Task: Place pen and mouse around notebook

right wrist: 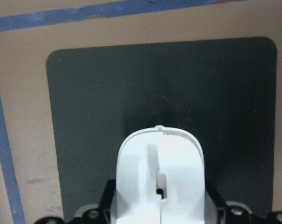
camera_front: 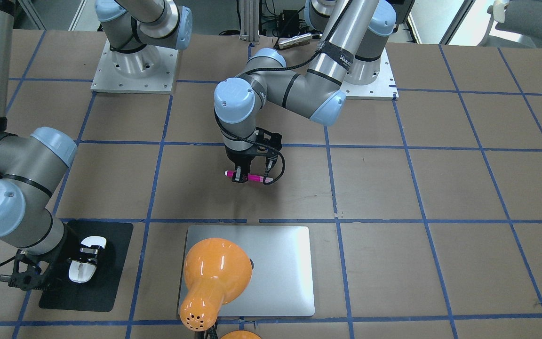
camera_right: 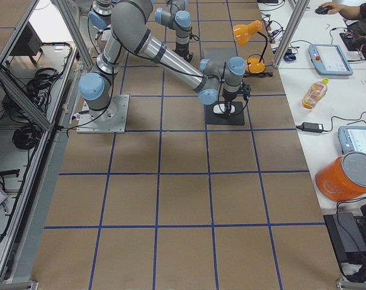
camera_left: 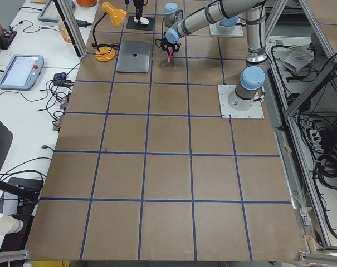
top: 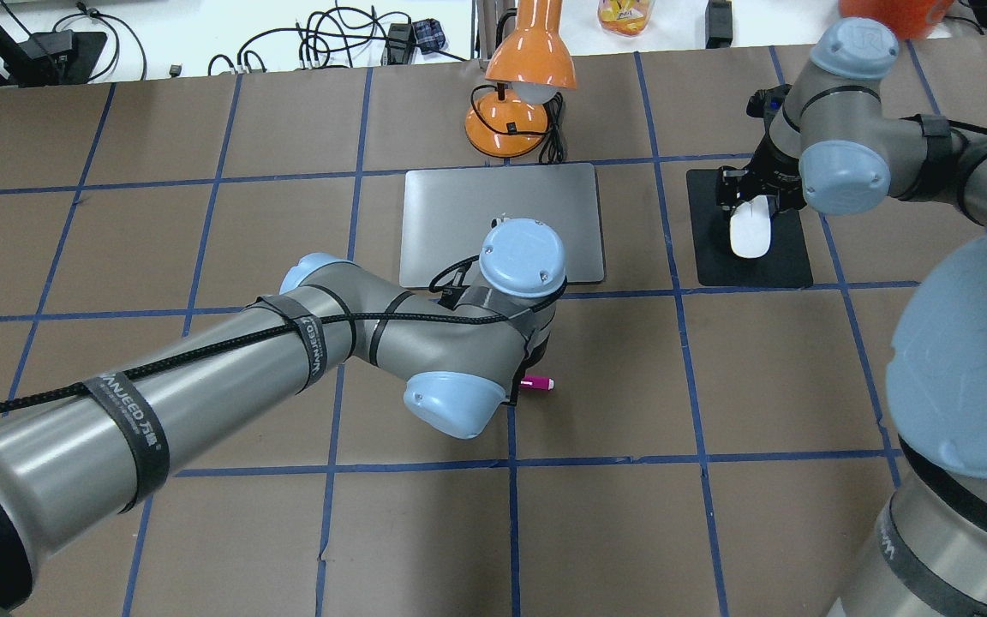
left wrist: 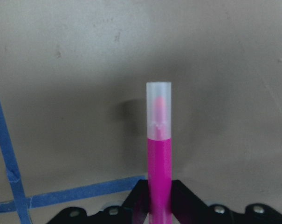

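My left gripper (camera_front: 241, 178) is shut on the pen (camera_front: 253, 178), a magenta marker held level just over the brown paper, on the robot's side of the notebook (camera_front: 278, 268). In the left wrist view the pen (left wrist: 158, 154) points away with its pale cap forward and its shadow cast to the left. From overhead only the pen's end (top: 537, 383) shows past the left wrist. My right gripper (camera_front: 89, 253) is shut across the white mouse (camera_front: 82, 272) over the black pad (camera_front: 111, 292). In the right wrist view the mouse (right wrist: 159, 177) fills the space between the fingers.
An orange desk lamp (camera_front: 214, 275) leans over the notebook's corner; its base (top: 502, 133) stands beyond the notebook (top: 502, 214). The black pad (top: 768, 270) lies to the right of the notebook in the overhead view. Blue tape lines grid the paper-covered table (top: 202, 531).
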Robot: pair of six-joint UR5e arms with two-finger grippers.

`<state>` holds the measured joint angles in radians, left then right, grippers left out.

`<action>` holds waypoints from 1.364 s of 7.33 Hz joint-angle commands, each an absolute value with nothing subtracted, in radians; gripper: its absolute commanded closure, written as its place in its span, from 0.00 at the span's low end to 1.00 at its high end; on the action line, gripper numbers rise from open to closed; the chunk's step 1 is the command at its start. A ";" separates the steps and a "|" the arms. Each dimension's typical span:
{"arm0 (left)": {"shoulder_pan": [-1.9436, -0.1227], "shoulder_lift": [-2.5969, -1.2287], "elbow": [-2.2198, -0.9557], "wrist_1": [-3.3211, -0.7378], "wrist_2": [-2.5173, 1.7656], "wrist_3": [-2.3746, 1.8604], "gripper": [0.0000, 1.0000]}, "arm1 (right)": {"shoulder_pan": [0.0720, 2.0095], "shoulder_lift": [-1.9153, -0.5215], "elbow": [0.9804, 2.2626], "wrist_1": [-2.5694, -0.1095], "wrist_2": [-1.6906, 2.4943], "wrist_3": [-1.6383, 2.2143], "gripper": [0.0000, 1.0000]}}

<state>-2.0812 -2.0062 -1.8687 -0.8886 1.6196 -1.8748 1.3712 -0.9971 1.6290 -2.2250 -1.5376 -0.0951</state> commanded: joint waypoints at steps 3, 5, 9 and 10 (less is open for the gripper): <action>-2.047 -1.913 -1.852 -0.928 1.660 -1.608 0.00 | 1.371 -0.982 1.612 -2.226 -1.539 -0.092 0.18; -1.961 -1.791 -1.727 -1.256 1.628 -1.305 0.02 | 1.370 -0.989 1.611 -2.221 -1.536 -0.095 0.00; -1.768 -1.597 -1.617 -1.541 1.615 -0.424 0.08 | 1.393 -1.237 1.588 -1.903 -1.551 -0.032 0.00; -1.712 -1.553 -1.620 -1.587 1.615 -0.243 0.08 | 1.425 -1.315 1.586 -1.811 -1.554 0.024 0.00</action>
